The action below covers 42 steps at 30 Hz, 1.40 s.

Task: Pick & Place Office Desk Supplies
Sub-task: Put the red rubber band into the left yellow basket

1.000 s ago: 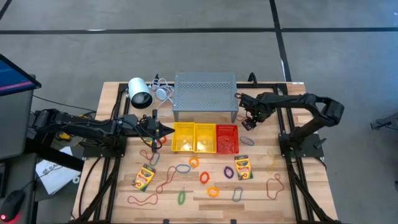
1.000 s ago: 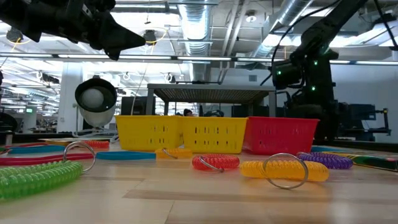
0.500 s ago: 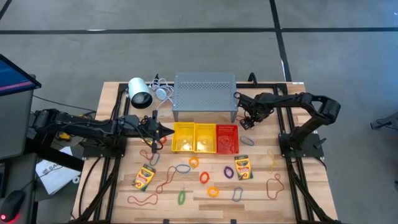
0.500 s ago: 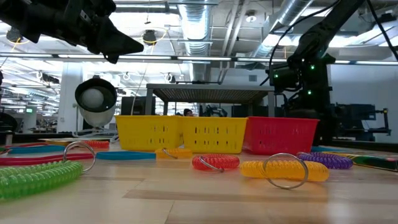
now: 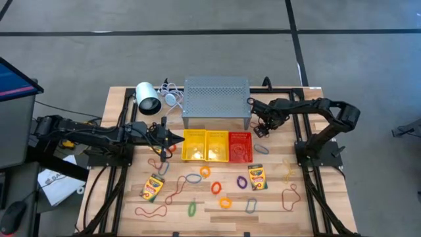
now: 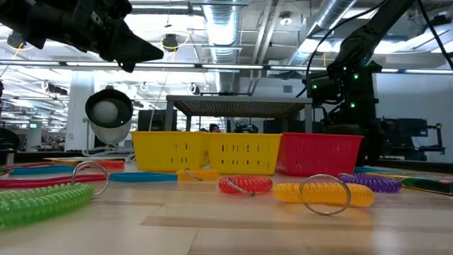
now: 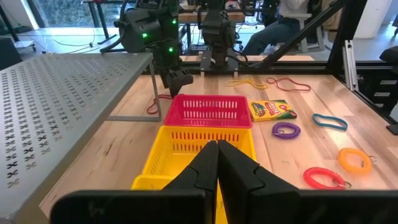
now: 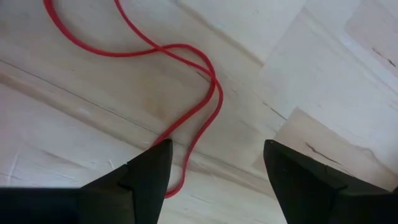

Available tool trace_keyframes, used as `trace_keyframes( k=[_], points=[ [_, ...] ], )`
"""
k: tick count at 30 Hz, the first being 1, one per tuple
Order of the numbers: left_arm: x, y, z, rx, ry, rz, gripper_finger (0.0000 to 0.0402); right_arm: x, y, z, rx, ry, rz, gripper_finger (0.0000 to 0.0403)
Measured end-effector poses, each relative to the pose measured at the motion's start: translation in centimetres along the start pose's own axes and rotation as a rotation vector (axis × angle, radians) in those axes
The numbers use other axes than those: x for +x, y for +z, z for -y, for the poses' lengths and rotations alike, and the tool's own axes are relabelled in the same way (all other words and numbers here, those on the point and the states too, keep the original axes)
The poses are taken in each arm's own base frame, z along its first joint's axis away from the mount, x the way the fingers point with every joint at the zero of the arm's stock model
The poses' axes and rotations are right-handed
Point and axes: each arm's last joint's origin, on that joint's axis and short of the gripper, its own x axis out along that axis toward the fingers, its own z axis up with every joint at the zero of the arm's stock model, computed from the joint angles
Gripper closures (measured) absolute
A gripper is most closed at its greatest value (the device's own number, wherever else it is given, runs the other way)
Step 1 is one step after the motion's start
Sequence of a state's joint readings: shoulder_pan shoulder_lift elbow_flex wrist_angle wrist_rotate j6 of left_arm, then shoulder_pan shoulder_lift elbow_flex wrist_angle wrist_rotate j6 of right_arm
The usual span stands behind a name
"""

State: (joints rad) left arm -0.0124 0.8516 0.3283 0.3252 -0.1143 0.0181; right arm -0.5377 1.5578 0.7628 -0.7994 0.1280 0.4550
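Note:
My right gripper (image 8: 217, 180) points down, open, just above the wood beside the grey stand's right leg, behind the red basket (image 5: 240, 146). A red rubber band (image 8: 199, 74) lies flat on the table under it; one end of the loop runs close past one fingertip (image 8: 149, 174). Whether they touch, I cannot tell. My left gripper (image 7: 217, 168) is shut on nothing and hovers level at the left end of the yellow baskets (image 5: 205, 145). Two crayon boxes (image 5: 152, 187) (image 5: 256, 176), coil rings (image 5: 216, 187) and other rubber bands (image 5: 150, 212) lie on the near half of the table.
The grey perforated stand (image 5: 217, 99) rises close to the left of my right gripper. A white lamp (image 5: 147, 99) with its cable lies at the far left. Bare wood shows between the stand and the baskets and at the table's right edge.

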Motion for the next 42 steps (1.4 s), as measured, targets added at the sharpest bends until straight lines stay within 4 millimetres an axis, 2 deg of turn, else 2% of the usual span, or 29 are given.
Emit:
trace_keyframes(
  k=[5, 10, 26, 32, 37, 42],
  points=[
    [0.0, 0.0, 0.0, 0.000, 0.000, 0.000, 0.0399, 0.2, -0.3, 0.1, -0.002, 0.002, -0.007, 0.0158],
    [0.0, 0.1, 0.0, -0.002, 0.000, 0.014, 0.0399, 1.1, -1.0, 0.2, 0.009, 0.018, -0.025, 0.0191],
    [0.0, 0.2, 0.0, -0.010, 0.000, 0.020, 0.0399, 1.3, -1.1, -0.1, 0.007, 0.088, -0.044, 0.0395],
    [0.0, 0.4, 0.0, -0.012, 0.000, 0.038, 0.0399, 1.0, -1.0, -0.1, -0.001, 0.089, -0.050, 0.0400],
    [0.0, 0.4, 0.0, -0.013, 0.000, 0.042, 0.0399, -0.2, -1.7, 0.3, -0.006, 0.083, -0.089, 0.0402],
    [0.0, 0.4, 0.0, -0.012, -0.002, 0.042, 0.0399, -1.8, -2.2, 0.8, -0.003, 0.095, -0.052, 0.0402]
  ],
)
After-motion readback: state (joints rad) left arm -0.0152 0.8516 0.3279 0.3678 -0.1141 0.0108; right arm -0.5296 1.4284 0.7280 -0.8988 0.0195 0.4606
